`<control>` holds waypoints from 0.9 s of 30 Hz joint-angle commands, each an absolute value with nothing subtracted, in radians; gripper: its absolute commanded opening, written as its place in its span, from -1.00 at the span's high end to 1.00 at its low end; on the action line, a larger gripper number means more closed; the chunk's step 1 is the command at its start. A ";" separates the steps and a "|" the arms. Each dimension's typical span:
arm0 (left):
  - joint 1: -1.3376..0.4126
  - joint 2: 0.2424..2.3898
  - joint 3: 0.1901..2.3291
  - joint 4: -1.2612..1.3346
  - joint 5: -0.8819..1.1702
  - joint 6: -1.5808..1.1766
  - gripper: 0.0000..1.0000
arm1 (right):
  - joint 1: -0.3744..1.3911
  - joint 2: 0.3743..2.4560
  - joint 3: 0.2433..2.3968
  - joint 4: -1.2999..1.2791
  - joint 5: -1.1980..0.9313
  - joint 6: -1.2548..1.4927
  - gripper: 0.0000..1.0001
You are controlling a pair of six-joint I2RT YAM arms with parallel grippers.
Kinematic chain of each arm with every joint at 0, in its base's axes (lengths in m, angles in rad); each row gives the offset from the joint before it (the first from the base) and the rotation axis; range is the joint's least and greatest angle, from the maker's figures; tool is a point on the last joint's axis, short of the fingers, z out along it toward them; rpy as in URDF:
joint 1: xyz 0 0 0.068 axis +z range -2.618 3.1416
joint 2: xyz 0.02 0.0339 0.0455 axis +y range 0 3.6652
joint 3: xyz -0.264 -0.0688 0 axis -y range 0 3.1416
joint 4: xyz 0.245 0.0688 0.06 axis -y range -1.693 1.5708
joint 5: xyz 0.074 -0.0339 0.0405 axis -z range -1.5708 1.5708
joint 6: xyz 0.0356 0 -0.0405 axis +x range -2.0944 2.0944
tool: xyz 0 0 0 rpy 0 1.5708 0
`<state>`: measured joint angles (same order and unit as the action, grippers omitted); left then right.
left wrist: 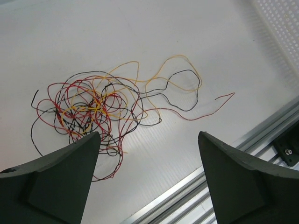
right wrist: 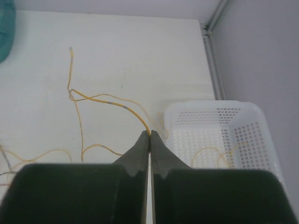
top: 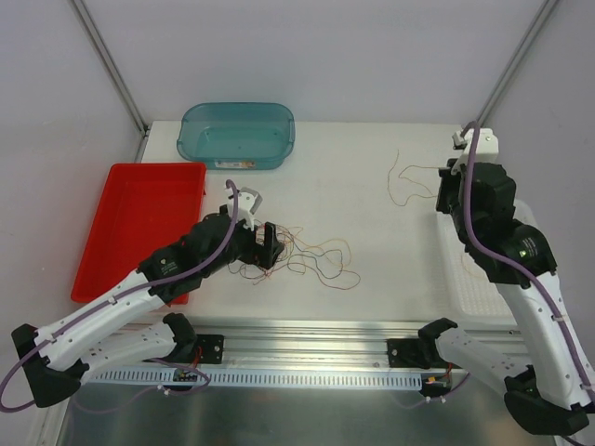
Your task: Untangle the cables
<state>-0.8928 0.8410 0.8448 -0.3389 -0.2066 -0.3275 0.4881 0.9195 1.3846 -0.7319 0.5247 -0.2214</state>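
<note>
left gripper (left wrist: 148,137) spread wide, grasping nothing, above the red, yellow and black cables (left wrist: 93,109) tangled on the table (left wrist: 140,37). right gripper (right wrist: 150,135) clenched on a single yellow cable (right wrist: 107,100) beside the white basket (right wrist: 224,135).

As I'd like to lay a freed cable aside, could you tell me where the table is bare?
The table is bare between the teal bin and the tangle, and between the tangle and the white basket. Crowded: the tangle at the left gripper, the yellow cable by the right gripper.
</note>
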 commanded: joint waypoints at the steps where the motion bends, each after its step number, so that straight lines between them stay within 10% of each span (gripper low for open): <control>1: -0.862 0.822 0.824 -0.390 -0.222 -0.373 -0.75 | 0.393 0.917 1.439 -0.764 0.592 -0.256 0.99; 21: -0.621 0.894 0.813 -0.549 -0.118 -0.439 -0.98 | -0.262 0.922 1.137 -0.781 0.505 -0.011 0.95; 27: -0.618 0.910 0.821 -0.563 -0.107 -0.446 -0.98 | -0.287 0.942 1.117 -0.787 0.476 0.031 -0.17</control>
